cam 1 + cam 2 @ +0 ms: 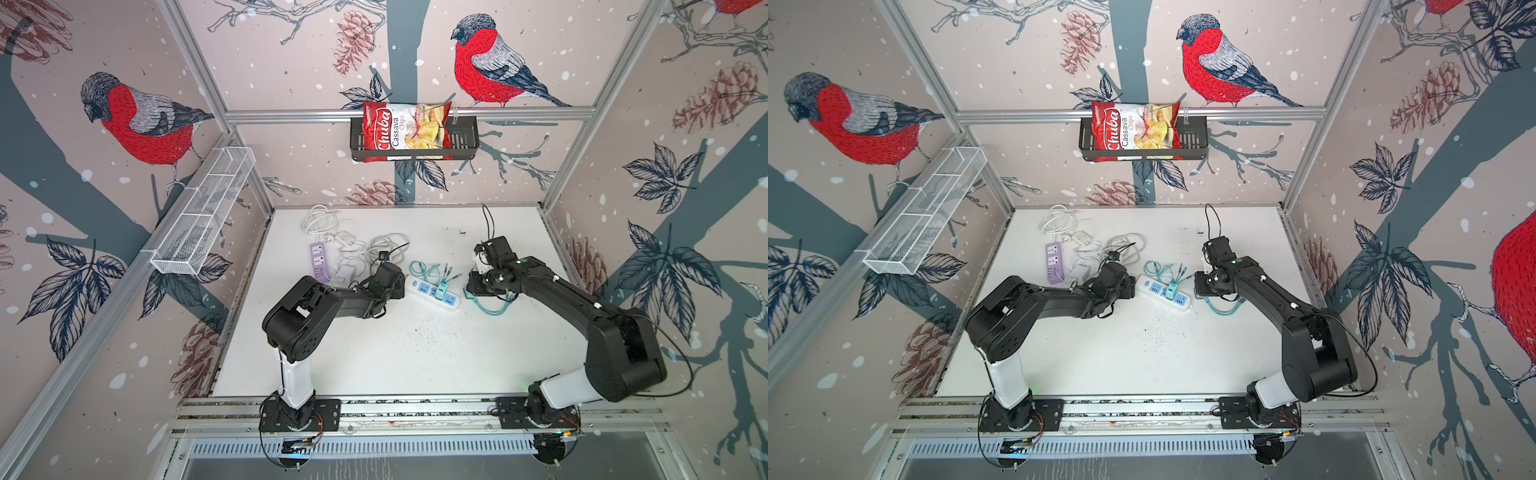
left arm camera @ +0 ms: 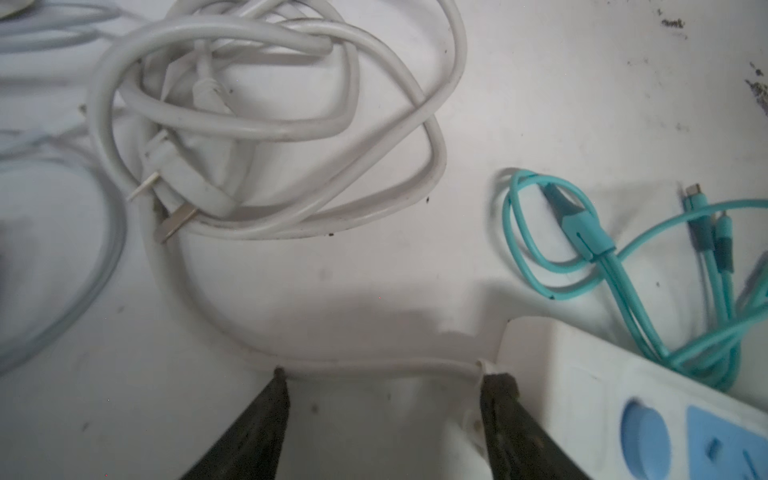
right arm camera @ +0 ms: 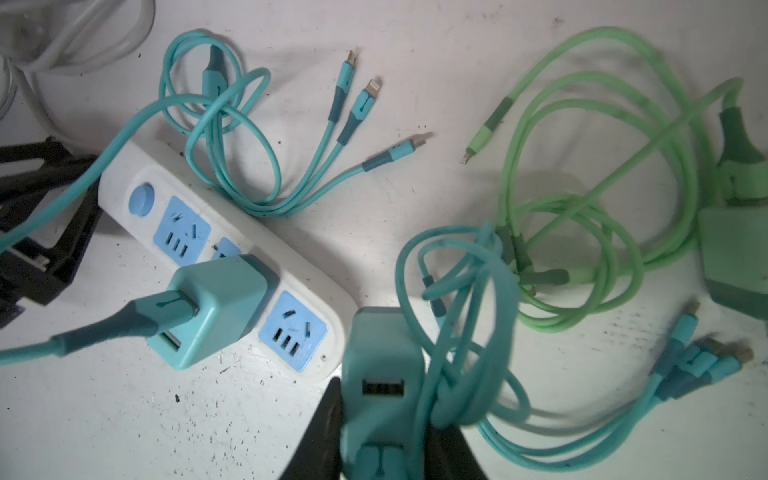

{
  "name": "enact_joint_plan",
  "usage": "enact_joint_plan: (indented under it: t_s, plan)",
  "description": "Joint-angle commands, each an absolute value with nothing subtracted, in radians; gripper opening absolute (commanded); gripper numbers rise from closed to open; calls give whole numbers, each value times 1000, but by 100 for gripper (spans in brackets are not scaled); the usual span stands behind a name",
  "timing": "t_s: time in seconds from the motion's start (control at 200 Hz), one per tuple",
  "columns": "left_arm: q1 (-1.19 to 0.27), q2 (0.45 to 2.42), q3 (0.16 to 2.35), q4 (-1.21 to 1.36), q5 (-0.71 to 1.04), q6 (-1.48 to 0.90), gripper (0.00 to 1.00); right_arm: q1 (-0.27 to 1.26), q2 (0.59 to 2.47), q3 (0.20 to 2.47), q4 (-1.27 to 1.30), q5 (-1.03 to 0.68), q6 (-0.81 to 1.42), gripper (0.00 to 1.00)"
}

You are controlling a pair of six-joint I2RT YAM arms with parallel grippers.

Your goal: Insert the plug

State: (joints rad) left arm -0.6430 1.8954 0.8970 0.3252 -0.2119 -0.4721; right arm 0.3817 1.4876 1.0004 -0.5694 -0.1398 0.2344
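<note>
Right tool clamps our teal plug; just beside it we see the power strip's free end socket.

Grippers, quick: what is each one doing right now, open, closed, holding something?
Left gripper: open, holding nothing.
Right gripper: closed on a teal charger.

Bright, even light on the white tabletop; soft shadows. Both top views bend at edges. The 2 wrist views look dimmer, foreground blurred.
</note>
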Motion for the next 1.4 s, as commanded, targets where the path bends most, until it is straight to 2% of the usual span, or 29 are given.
enact_joint_plan:
  t_s: [0.0, 0.18, 0.44, 1.396]
  plan:
    - [-626, 1968, 953, 213, -105, -423, 71, 391, 1488, 1009, -548, -141, 218, 4]
    - [-619, 2059, 1056, 206, -22, -383, 70, 428, 1483, 1006, -555, -118, 202, 4]
    - [-615, 2075, 1093, 203, 11, -336, 70, 482, 1472, 1031, -583, -88, 171, 4]
    - [-594, 2094, 1106, 197, 67, -324, 67, 618, 1444, 1000, -589, -6, 119, 3]
